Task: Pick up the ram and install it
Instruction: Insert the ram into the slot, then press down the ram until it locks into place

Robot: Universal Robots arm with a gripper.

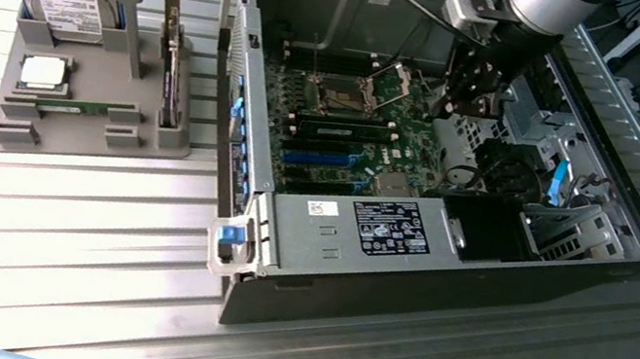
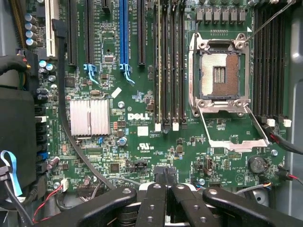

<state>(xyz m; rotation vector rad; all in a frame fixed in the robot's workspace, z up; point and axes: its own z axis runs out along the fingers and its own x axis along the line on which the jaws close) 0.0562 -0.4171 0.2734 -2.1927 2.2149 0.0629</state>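
In the exterior view the ram lies lengthwise left-to-right in the grey holder, well left of the gripper inside the computer case; the wrist view shows its fingers pressed together, empty, over the motherboard.

Ribbed, dull silver metal table; grey sheet-metal computer case; matt grey plastic holder; glossy green motherboard; black metal claw.
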